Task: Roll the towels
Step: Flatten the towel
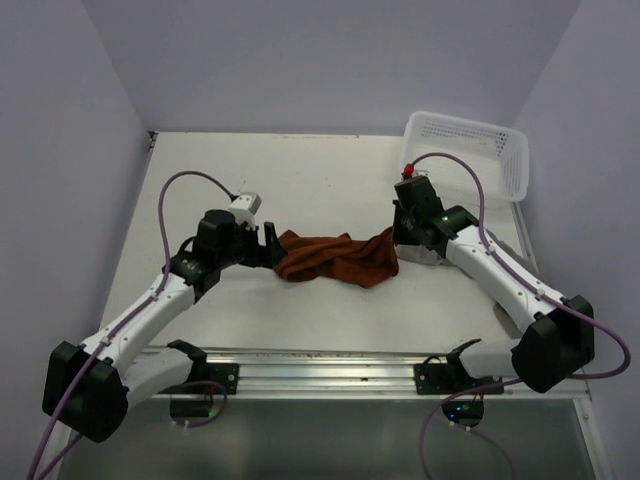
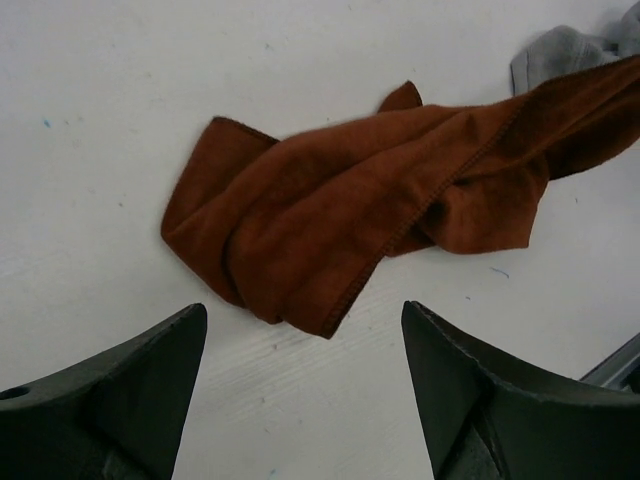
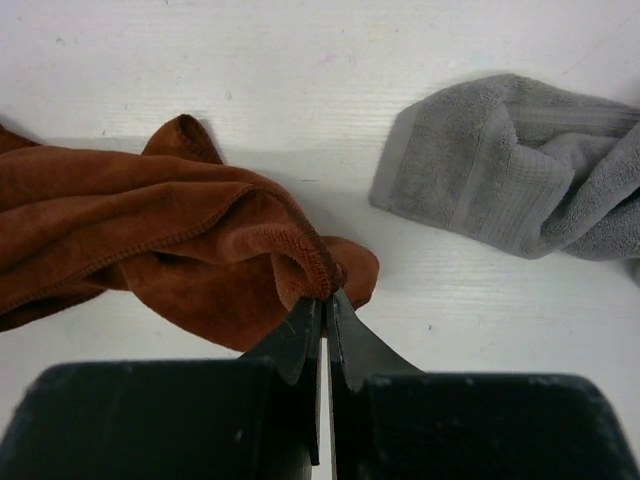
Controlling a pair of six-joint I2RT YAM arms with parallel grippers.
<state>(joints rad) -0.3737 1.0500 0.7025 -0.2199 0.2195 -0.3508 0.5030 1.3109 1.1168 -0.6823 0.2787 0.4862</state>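
Observation:
The rust-brown towel point(image 1: 335, 258) lies crumpled in the middle of the table; it also shows in the left wrist view point(image 2: 340, 205) and the right wrist view point(image 3: 150, 225). My right gripper point(image 3: 326, 298) is shut on its right edge, pinching a fold. In the top view my right gripper point(image 1: 398, 240) sits at the towel's right end. My left gripper point(image 2: 305, 320) is open and empty, just short of the towel's left end point(image 1: 272, 245). The grey towel point(image 3: 520, 180) lies bunched to the right of the brown one, mostly hidden under my right arm in the top view point(image 1: 430, 256).
A white mesh basket point(image 1: 468, 150) stands at the back right corner. A metal rail point(image 1: 330, 358) runs along the table's near edge. Walls close in the left, back and right sides.

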